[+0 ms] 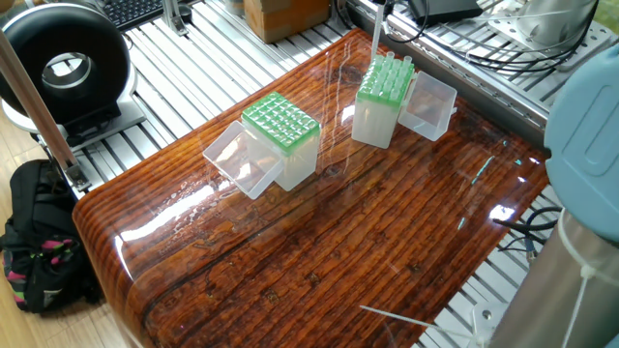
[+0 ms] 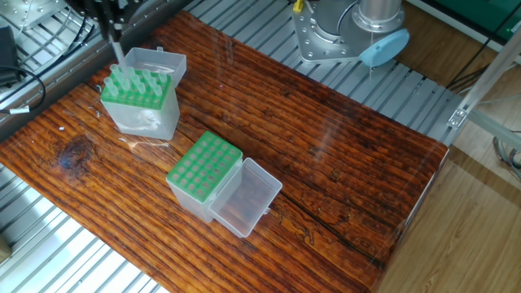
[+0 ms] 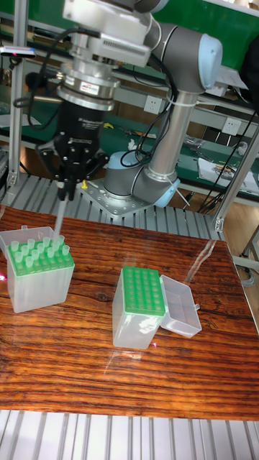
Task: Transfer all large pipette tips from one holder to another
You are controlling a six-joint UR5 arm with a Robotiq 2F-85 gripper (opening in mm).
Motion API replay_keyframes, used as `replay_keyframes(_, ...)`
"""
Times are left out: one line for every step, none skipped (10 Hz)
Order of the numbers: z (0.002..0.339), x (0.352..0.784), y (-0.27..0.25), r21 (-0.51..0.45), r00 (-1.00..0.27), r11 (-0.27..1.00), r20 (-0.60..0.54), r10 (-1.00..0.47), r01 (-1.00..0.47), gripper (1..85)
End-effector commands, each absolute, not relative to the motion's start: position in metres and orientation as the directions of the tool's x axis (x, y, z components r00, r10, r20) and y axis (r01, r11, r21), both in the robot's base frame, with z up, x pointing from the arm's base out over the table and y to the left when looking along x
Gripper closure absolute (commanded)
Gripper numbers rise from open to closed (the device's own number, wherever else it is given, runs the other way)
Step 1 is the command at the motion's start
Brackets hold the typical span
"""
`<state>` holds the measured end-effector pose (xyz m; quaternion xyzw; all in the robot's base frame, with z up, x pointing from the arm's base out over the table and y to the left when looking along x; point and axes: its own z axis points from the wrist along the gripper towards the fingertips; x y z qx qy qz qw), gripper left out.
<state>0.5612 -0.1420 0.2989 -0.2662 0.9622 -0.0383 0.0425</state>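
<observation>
My gripper (image 3: 66, 190) is shut on one large pipette tip (image 3: 60, 219), a slim clear tube hanging straight down. Its lower end is just above the back edge of the left holder (image 3: 39, 284), a clear box with a green top and several tips standing up out of it. The same held tip (image 1: 375, 37) shows above that holder (image 1: 379, 97) in one fixed view, and again as the tip (image 2: 119, 55) in the other. The second holder (image 3: 140, 305) stands to the right, its green grid (image 2: 203, 167) showing holes only and its lid open.
Both holders have clear hinged lids (image 1: 430, 106) (image 1: 232, 159) folded open onto the wooden table (image 1: 368, 242). The arm's base (image 2: 346, 32) is bolted behind the table. A black round device (image 1: 63, 68) and a backpack (image 1: 39, 246) lie off the left end.
</observation>
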Motion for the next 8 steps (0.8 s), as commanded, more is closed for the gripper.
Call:
replay_keyframes(0.295, 0.570, -0.150, -0.106, -0.838, 0.841, -0.086, -0.539, -0.531, 84.7)
replay_keyframes(0.292, 0.572, -0.151, -0.106, -0.837, 0.840, -0.086, -0.541, -0.532, 84.7)
replay_keyframes(0.287, 0.568, -0.149, -0.082, -0.841, 0.845, -0.086, -0.535, -0.529, 84.7)
replay_keyframes(0.283, 0.562, -0.141, -0.041, -0.850, 0.854, -0.086, -0.520, -0.518, 83.3)
replay_keyframes(0.282, 0.562, -0.142, -0.042, -0.850, 0.854, -0.085, -0.520, -0.518, 83.3)
replay_keyframes(0.280, 0.562, -0.142, -0.046, -0.851, 0.855, -0.083, -0.519, -0.517, 83.0)
replay_keyframes(0.279, 0.563, -0.143, -0.054, -0.851, 0.854, -0.080, -0.520, -0.517, 83.0)
replay_keyframes(0.278, 0.563, -0.145, -0.063, -0.849, 0.852, -0.076, -0.523, -0.519, 83.0)
